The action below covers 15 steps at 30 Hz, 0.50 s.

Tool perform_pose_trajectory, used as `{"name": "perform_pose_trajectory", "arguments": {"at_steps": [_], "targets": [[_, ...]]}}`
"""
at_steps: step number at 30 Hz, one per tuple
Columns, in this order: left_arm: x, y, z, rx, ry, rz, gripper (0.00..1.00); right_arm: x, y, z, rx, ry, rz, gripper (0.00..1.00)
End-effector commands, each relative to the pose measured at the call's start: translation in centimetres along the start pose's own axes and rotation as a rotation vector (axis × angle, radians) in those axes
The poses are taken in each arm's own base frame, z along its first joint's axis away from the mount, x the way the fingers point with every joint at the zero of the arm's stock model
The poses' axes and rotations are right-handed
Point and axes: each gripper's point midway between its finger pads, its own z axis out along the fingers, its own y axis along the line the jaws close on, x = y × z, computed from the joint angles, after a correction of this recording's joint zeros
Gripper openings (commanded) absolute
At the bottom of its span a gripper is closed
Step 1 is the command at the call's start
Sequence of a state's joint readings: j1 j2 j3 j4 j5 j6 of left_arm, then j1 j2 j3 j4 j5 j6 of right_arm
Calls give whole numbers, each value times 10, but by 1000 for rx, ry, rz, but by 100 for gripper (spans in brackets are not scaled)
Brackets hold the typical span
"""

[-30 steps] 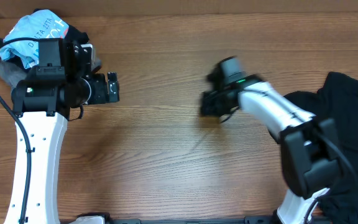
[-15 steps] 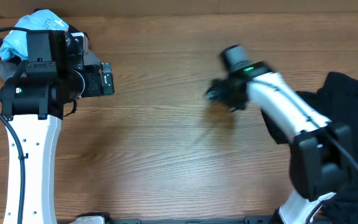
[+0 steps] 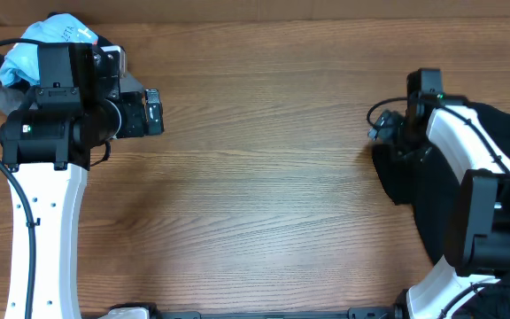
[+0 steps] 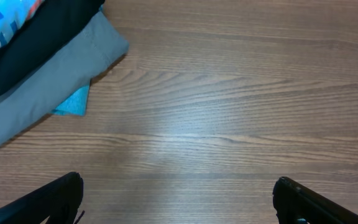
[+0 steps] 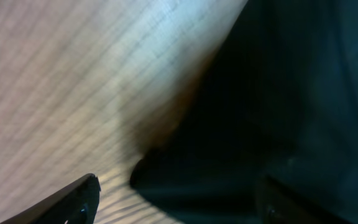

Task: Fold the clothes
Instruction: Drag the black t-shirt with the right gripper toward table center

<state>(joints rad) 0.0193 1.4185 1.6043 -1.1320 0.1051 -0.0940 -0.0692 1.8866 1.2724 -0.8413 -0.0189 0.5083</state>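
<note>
Open right gripper [image 5: 178,194] above the edge of the black garment [image 5: 278,93] may pinch bunched layers together; left gripper [image 4: 176,196], also open, hangs well apart from it.

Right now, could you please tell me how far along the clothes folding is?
Done: a grey garment and a light-blue shirt sit piled at far left. In hand: the right hand, open, hovers over the edge of the black garment, gripping nothing; the left hand is open over the bare table. Left: the black garment lies bunched, no fold made yet.
</note>
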Motion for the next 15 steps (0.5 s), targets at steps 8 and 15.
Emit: {"name": "perform_pose_trajectory", "arguments": {"at_steps": [8, 15], "targets": [[-7, -7, -7, 25, -29, 36, 100, 42, 47, 7, -246, 125, -63, 4], [-8, -4, -7, 6, -31, 36, 100, 155, 157, -14, -470, 278, -402, 4]]}}
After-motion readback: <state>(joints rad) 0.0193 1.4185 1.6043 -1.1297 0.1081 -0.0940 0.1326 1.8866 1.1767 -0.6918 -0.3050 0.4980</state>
